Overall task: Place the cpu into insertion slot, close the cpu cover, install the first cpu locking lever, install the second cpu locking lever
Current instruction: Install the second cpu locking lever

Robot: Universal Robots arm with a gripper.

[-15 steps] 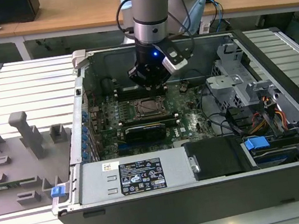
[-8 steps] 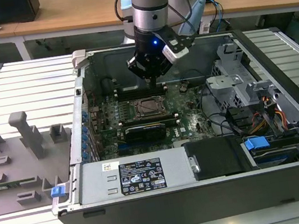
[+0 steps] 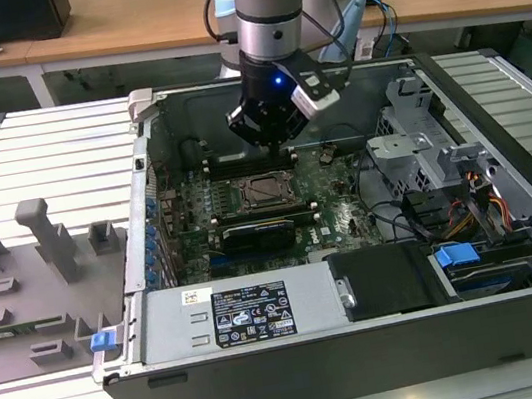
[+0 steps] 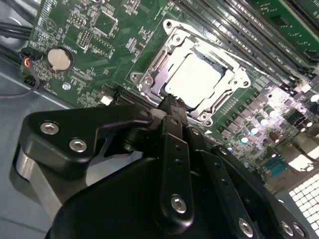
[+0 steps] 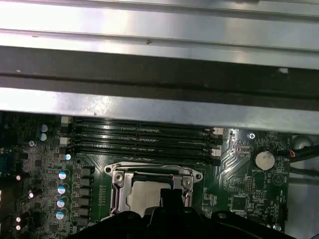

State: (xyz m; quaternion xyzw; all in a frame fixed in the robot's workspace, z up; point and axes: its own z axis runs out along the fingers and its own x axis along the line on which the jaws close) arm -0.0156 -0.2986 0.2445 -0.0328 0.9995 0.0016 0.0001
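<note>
The cpu (image 4: 197, 79) shows its pale silver top inside the insertion slot (image 4: 149, 79) on the green motherboard (image 3: 333, 204). The silver cpu cover (image 4: 234, 74) lies flat around it, framing the chip. My gripper (image 4: 170, 105) is shut with nothing held, and its tip hangs just above one edge of the socket. In the first wrist view the dark gripper (image 5: 172, 198) overlaps the edge of the cpu (image 5: 142, 196). In the exterior view the gripper (image 3: 273, 146) hovers just behind the socket (image 3: 266, 189). I cannot make out how the locking levers stand.
The motherboard sits in an open computer case (image 3: 140, 169) with metal walls all round. Memory slots (image 5: 142, 137) run beside the socket and a coin battery (image 4: 59, 59) lies close by. Drive cages and cables (image 3: 449, 201) fill the exterior view's right; a grey fixture tray (image 3: 35, 276) is on its left.
</note>
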